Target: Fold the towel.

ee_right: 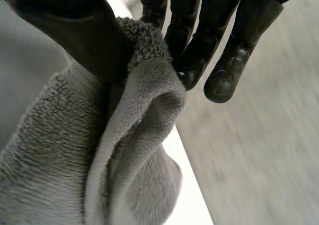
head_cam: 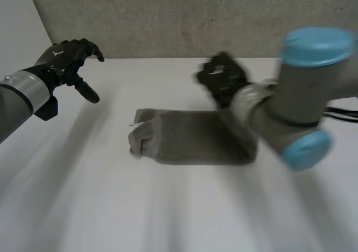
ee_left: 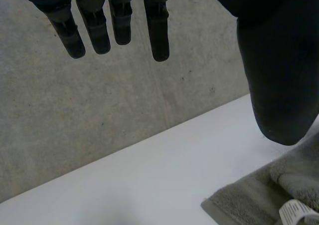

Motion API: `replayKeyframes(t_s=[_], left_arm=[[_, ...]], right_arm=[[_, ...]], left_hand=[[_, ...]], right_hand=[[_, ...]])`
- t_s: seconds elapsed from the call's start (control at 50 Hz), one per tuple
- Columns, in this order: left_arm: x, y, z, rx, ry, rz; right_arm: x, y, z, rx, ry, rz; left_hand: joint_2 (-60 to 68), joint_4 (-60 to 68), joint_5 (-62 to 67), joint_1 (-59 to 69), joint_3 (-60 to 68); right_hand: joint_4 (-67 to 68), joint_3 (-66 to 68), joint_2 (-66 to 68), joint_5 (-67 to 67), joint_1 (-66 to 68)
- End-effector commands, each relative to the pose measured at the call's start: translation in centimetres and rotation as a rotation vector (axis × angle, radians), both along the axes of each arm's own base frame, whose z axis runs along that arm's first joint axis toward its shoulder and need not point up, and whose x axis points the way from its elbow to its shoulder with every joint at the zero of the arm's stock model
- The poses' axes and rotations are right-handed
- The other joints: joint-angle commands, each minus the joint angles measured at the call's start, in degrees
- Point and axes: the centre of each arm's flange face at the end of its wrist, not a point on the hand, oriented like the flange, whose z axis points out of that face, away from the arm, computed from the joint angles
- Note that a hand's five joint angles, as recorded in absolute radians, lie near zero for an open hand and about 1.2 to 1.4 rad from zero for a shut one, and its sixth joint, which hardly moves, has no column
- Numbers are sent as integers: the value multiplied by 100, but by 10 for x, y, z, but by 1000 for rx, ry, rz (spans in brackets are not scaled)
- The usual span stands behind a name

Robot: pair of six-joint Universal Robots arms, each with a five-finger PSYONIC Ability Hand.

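A grey towel [head_cam: 190, 136] lies folded into a long band in the middle of the white table [head_cam: 168, 207]. My right hand [head_cam: 224, 77] is at the band's right end and is shut on the towel [ee_right: 129, 150], pinching a bunched fold between thumb and fingers [ee_right: 192, 70]. My left hand [head_cam: 70, 62] hovers above the table to the left of the towel, open with straight fingers [ee_left: 94, 30] and holding nothing. Beside its thumb, the towel's left end [ee_left: 259, 200] lies with a small white label [ee_left: 294, 212].
A grey wall [head_cam: 184, 17] runs behind the table's far edge. The right arm [head_cam: 302, 101] with its light-blue caps reaches across the towel's right end.
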Motion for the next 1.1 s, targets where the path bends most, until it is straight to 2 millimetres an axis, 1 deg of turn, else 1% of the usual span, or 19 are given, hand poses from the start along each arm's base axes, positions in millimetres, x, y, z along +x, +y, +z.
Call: replayKeyframes(t_s=[0.02,0.04,0.06,0.08,0.1,0.12,0.2,0.26,0.3,0.34,0.4,0.42,0.56,0.58,0.62,0.76,0.84,0.96,1.1], left_arm=[[-4,-3,-6,18,10,-3],[-4,-3,-6,18,10,-3],[-4,-4,-8,26,14,-2],[-4,-4,-8,26,14,-2],[-4,-4,-10,35,19,-3],[-5,-4,-12,45,27,-4],[-8,-3,-16,59,33,-10],[-14,0,-18,66,33,-28],[-16,2,-19,70,32,-35],[-21,7,-22,79,30,-50],[-25,10,-23,85,29,-62],[-31,16,-25,93,27,-80],[-63,54,-45,154,-7,-191],[-63,54,-45,154,-7,-191],[-76,73,-59,196,-25,-245],[-95,94,-88,248,-65,-316],[-99,92,-102,244,-86,-311],[-101,63,-121,204,-127,-187],[-100,45,-131,198,-146,-87]], right_arm=[[82,70,-45,49,1,182],[82,70,-45,49,1,182],[87,78,-59,73,31,195],[87,78,-59,73,31,196],[89,79,-69,99,59,190],[88,79,-73,115,78,177],[83,75,-72,145,86,142],[70,59,-57,180,42,86],[60,49,-47,208,3,53],[37,35,-32,266,-66,-7],[13,27,-28,311,-90,-45],[13,27,-28,311,-90,-46],[-44,17,-54,382,-104,-104],[-44,17,-54,382,-104,-104],[-61,16,-69,394,-109,-130],[-80,15,-92,421,-107,-166],[-81,16,-101,422,-110,-165],[-79,14,-107,387,-130,-154],[-79,15,-108,385,-131,-154]], left_hand=[[-360,-383,-271,-413,-366],[-360,-383,-271,-413,-366],[-360,-383,-271,-413,-366],[-360,-383,-271,-413,-366],[-376,-400,-287,-430,-383],[-360,-383,-271,-413,-366],[-360,-383,-271,-413,-366],[-360,-383,-271,-413,-366],[-360,-383,-271,-413,-366],[-360,-383,-271,-413,-366],[-343,-366,-254,-396,-349],[-343,-366,-254,-396,-349],[-343,-366,-254,-396,-349],[-343,-366,-254,-396,-349],[-343,-366,-254,-396,-349],[-343,-366,-254,-396,-349],[-326,-349,-237,-380,-332],[-276,-299,-187,-329,-282],[-276,-299,-187,-329,-282]], right_hand=[[-1392,-1369,-1357,-1310,-1243],[-1409,-1385,-1373,-1327,-1259],[-4406,-4383,-4371,-4325,-4257],[-4436,-4413,-4401,-4355,-4287],[-6218,-6195,-6183,-6137,-6069],[-6716,-6692,-6681,-6634,-6567],[-6716,-6692,-6681,-6634,-6567],[-6716,-6692,-6681,-6634,-6567],[-6716,-6692,-6681,-6634,-6567],[-6716,-6692,-6681,-6634,-6567],[-6716,-6692,-6681,-6634,-6567],[-6716,-6692,-6681,-6634,-6567],[-6716,-6692,-6681,-6634,-6567],[-6716,-6692,-6681,-6634,-6567],[-6716,-6692,-6681,-6634,-6567],[-6716,-6692,-6681,-6634,-6567],[-6716,-6692,-6681,-6634,-6567],[-5768,-5745,-5733,-5686,-5619],[-5412,-5389,-5377,-5331,-5263]])
